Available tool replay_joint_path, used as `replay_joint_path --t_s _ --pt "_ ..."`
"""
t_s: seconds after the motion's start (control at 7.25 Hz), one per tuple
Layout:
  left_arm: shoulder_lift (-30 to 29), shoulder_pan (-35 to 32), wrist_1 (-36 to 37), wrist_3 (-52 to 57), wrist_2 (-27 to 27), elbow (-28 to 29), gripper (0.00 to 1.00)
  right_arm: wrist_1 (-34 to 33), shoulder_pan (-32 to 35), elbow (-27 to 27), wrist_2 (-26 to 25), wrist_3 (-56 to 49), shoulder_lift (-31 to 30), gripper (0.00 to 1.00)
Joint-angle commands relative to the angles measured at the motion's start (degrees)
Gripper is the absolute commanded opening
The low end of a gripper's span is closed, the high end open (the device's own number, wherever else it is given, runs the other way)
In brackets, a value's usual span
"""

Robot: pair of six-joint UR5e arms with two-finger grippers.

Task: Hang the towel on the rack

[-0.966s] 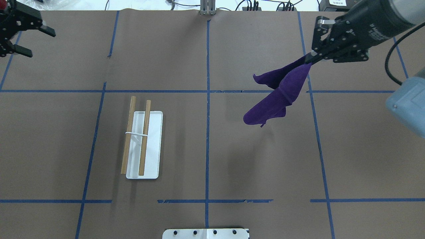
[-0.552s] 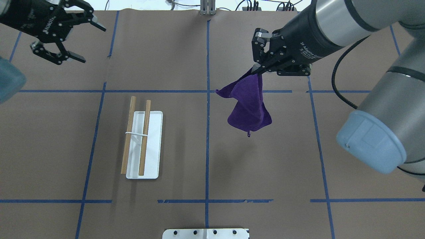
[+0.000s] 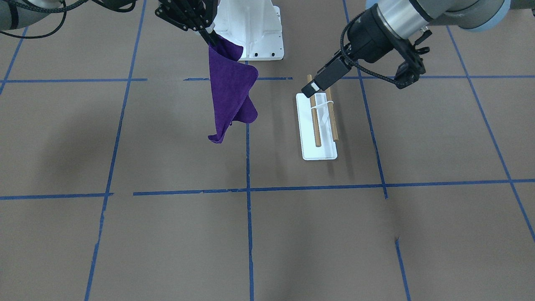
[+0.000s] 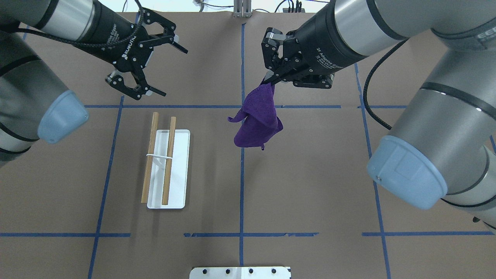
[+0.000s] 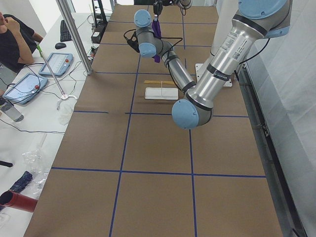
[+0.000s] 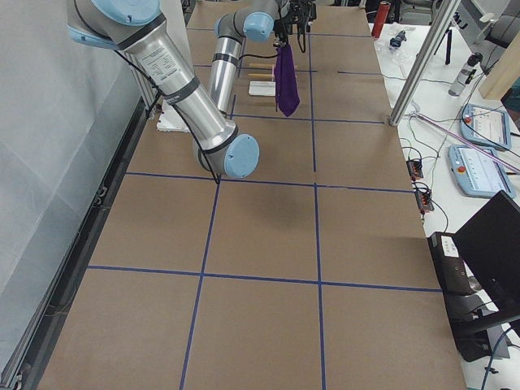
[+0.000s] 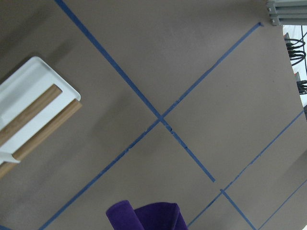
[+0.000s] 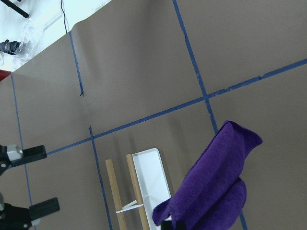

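Overhead, the purple towel (image 4: 257, 124) is seen foreshortened, pinched at its top corner by the closed right gripper (image 4: 268, 80) over the centre tape line (image 4: 242, 186). In the front-facing and right views it is shown hanging long and vertical, clear of the table (image 3: 167, 234). The left gripper (image 4: 175, 73) is held wide open and empty past the far end of the rack (image 4: 180, 174), whose dowels (image 4: 169, 155) are laid running toward and away from the robot.

Overhead view:
- "ROBOTIQ" is printed in white on the black body of the left gripper (image 4: 174, 73), just behind the finger linkages, lettering turned at a slant.
- "2F Adaptive Gripper" is printed in white on the right gripper (image 4: 268, 80) body, just behind its knuckles; the last letters are only partly made out.
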Motion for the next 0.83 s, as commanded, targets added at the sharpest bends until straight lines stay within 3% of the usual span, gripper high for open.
replay_joint_path --t_s 0.0,0.69 --pt "-2.88 4.16 -0.26 -5.70 4.51 0.67 0.98 0.45 -0.24 -0.87 -0.28 0.70 1.37 0.00" --pt "-3.41 5.14 -4.38 -15.29 5.59 1.81 0.99 2.29 -0.33 -0.95 -2.13 6.94 3.21 0.00"
